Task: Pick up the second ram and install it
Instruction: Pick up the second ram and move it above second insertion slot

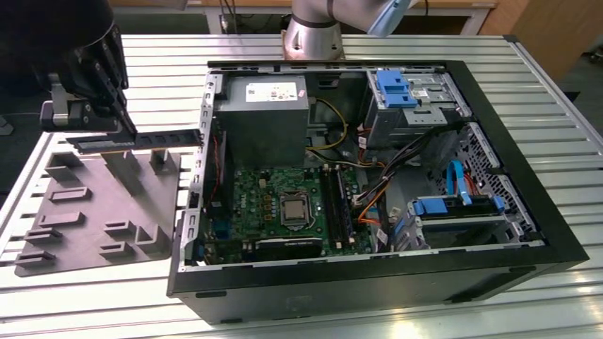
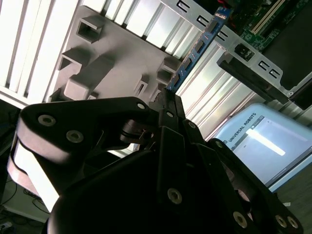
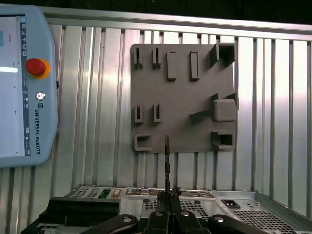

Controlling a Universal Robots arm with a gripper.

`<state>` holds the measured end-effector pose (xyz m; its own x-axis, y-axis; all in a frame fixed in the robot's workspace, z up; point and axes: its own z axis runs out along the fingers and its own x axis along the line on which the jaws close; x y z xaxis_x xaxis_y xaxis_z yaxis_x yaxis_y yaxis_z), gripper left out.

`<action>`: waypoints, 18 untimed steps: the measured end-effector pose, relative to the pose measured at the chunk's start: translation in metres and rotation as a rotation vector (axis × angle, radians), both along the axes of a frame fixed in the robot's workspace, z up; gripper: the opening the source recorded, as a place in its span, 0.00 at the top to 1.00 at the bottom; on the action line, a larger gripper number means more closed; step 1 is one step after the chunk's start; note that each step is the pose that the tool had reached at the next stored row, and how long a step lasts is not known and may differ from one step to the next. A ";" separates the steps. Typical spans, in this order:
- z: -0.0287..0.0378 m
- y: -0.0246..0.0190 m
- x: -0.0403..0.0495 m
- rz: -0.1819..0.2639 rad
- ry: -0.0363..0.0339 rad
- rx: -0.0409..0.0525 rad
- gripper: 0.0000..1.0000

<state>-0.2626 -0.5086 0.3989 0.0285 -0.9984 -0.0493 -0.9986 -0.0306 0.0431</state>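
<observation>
Exterior view: the long, flat, dark circuit-board ram stick (image 1: pixel 169 136) is being held level by its middle in the closed fingers of the black gripper (image 1: pixel 126 135), above the grey moulded plastic tray (image 1: pixel 90 205). The carry is judged to be under way. Alignment over a long black socket (image 1: pixel 337 201) on the green motherboard (image 1: pixel 273 187) inside the open black computer case (image 1: pixel 377 286) is being called for.

A maker's name in dark letters is running along the pale edge of the teach pendant (image 3: pixel 41 126), which is lying outside the computer case (image 1: pixel 358 279). Inside the computer case, a white label (image 1: pixel 273 90) is sitting on the power supply (image 1: pixel 259 120); its print is too small to tell.
</observation>
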 end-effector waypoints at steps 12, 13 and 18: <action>0.0001 0.0000 0.0048 0.000 0.0001 -0.0001 0.88; 0.0000 0.0000 0.0054 0.000 0.0000 -0.0001 0.88; 0.0000 0.0000 0.0089 0.000 0.0000 0.0000 0.88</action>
